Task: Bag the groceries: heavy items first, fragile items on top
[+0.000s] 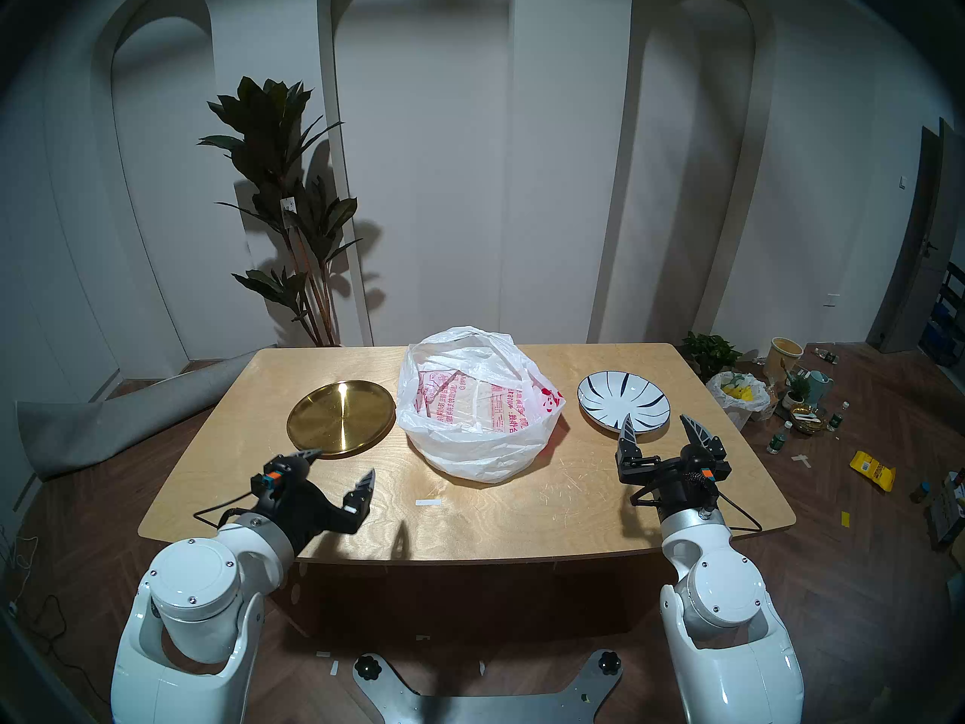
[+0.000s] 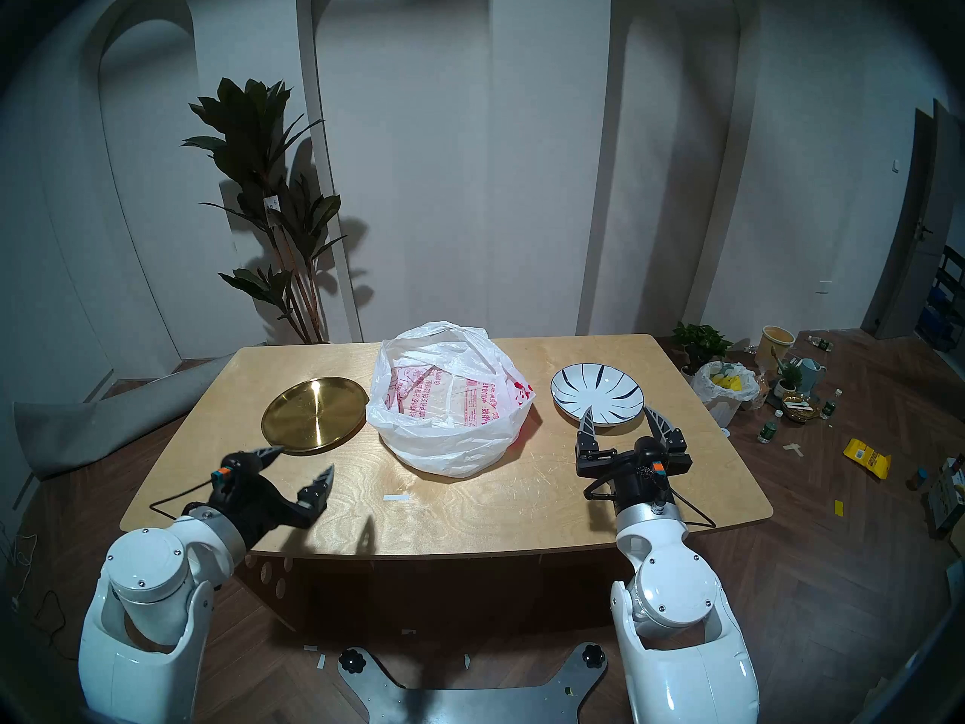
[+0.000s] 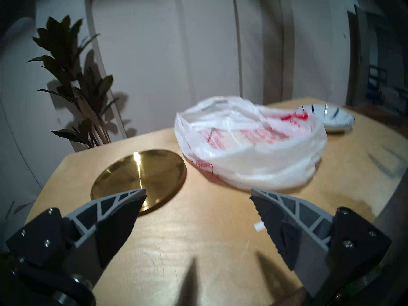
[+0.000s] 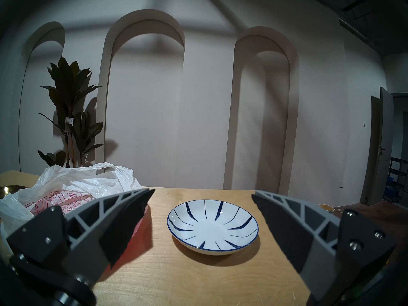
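The bag [image 1: 478, 417] sits at the centre of the counter [image 1: 522, 514], mouth open and facing up, red print visible on its walls. The tray [image 1: 340, 417] lies flat at 9 o'clock from the bag, just beside it but apart. The plate [image 1: 624, 399] lies flat at 3 o'clock from the bag, also apart from it.

Left gripper [image 1: 344, 464]: jaws spread wide, holding nothing, positioned at 6 o'clock from the tray, above the counter near its front edge. In the left wrist view, one fingertip overlaps the tray's near rim; contact cannot be confirmed.

Right gripper [image 1: 659, 425]: jaws spread wide, holding nothing, positioned at 6 o'clock from the plate. In the right wrist view, the plate [image 4: 213, 227] lies between the two fingers, ahead of them and untouched.

A tape strip [image 1: 428, 502] lies on the counter at 6 o'clock from the bag.
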{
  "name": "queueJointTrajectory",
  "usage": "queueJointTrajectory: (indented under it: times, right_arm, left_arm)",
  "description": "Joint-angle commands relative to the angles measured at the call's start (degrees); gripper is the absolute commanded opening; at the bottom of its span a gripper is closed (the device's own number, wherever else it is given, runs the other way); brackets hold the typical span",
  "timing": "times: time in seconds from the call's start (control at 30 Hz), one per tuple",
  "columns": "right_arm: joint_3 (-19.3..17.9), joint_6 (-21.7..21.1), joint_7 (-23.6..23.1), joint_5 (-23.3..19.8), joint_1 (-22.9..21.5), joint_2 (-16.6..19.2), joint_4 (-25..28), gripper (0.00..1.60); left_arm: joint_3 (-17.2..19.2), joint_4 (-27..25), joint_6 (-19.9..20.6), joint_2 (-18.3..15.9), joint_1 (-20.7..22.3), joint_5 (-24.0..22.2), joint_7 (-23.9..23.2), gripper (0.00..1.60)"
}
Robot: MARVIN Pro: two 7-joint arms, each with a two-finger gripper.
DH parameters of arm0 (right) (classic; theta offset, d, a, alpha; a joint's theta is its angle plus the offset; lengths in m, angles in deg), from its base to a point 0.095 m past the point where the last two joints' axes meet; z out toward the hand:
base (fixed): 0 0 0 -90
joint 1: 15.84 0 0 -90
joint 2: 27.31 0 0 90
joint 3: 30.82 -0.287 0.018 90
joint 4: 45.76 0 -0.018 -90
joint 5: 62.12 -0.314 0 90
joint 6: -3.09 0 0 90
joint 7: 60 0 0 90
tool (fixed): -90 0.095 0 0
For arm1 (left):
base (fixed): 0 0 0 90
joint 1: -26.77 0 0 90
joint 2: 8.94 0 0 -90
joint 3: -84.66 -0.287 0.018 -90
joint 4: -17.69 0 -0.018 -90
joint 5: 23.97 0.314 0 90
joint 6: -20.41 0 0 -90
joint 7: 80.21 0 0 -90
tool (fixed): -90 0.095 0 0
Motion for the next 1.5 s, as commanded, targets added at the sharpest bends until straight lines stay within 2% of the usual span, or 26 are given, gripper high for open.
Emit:
queueJointTrajectory:
  times: [0.0, 0.2, 0.4, 0.57, 0.8, 0.9, 1.27, 1.47]
  right_arm:
    - [0.0, 0.2, 0.0, 0.1, -0.4, 0.1, 0.8, 1.60]
    - [0.0, 0.3, -0.1, 0.0, -0.5, 0.1, 0.5, 1.60]
    - [-0.1, 0.3, -0.2, -0.2, -0.5, 0.1, 0.4, 1.60]
    - [-0.1, 0.3, -0.3, -0.2, -0.6, 0.1, 0.3, 1.60]
    - [-0.1, 0.3, -0.3, -0.3, -0.6, 0.1, 0.2, 1.60]
    - [-0.1, 0.3, -0.4, -0.4, -0.7, 0.1, 0.1, 1.60]
    - [-0.2, 0.4, -0.5, -0.5, -0.8, 0.1, 0.0, 1.60]
    - [-0.2, 0.4, -0.6, -0.6, -0.8, 0.1, 0.0, 1.60]
  left_arm:
    - [-3.5, 0.7, 4.7, -6.7, -1.0, 9.7, -1.7, 1.60]
    - [-4.0, -0.7, 8.7, -10.8, 1.3, 18.8, -1.3, 1.60]
    - [-4.3, -4.8, 11.1, -14.6, 4.7, 26.2, -0.9, 1.60]
    - [-7.3, -6.0, 12.6, -18.0, 6.4, 32.6, -1.5, 1.60]
    - [-13.7, -0.8, 13.3, -22.3, 7.2, 39.6, -2.2, 1.60]
    - [-16.0, 1.6, 13.6, -24.0, 8.9, 42.8, -2.4, 1.60]
    - [-19.1, 8.0, 12.9, -30.8, 16.8, 53.3, -4.4, 1.60]
    - [-22.7, 10.6, 10.8, -32.2, 20.0, 57.9, -6.0, 1.60]
